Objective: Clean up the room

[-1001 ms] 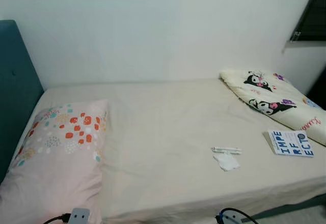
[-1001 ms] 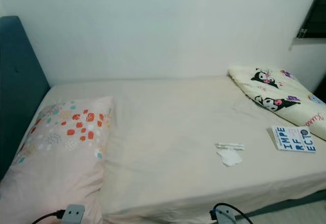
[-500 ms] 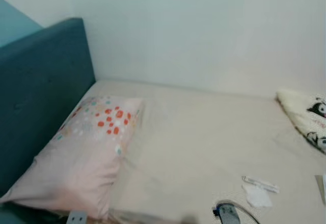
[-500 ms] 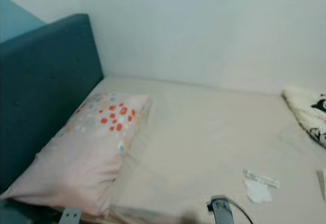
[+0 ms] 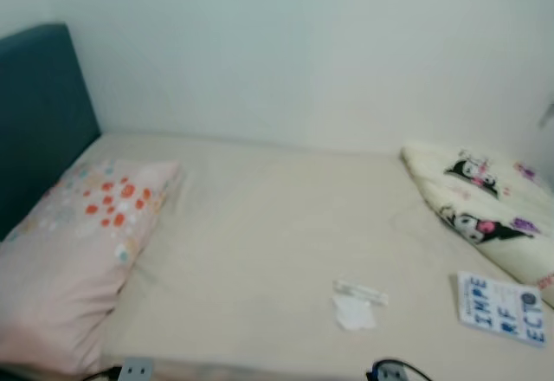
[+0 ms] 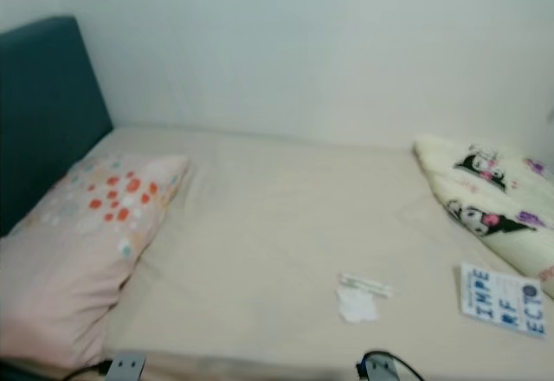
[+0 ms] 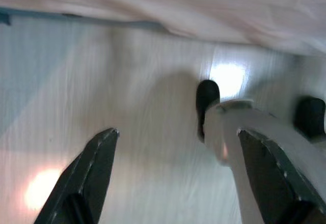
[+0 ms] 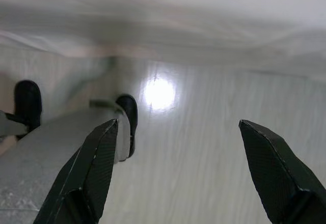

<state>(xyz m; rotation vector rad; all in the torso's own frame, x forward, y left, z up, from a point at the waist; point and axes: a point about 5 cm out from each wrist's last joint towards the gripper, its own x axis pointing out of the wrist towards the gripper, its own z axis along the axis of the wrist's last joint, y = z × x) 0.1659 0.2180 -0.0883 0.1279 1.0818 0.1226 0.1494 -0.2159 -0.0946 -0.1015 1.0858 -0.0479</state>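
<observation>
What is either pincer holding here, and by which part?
Nothing is held. The left pincer and right pincer both hang open above the floor beside the bed, with only floor and part of my own base between their fingers.

A bed (image 5: 260,251) spans the frame, its far long side against the wall (image 5: 303,52) across the upper half. The headboard (image 5: 35,113) stands at the upper left. A pillow (image 5: 74,251) lies on the sheet at the lower left, just beside the headboard. A folded blanket (image 5: 485,212) lies at the right edge, its far end near the wall. A book (image 5: 502,307) lies in the lower right, just in front of the blanket. A crumpled tissue (image 5: 353,313) sits lower centre-right on the sheet, with a small wrapper (image 5: 360,291) just behind it, both left of the book and well apart from the pillow.
</observation>
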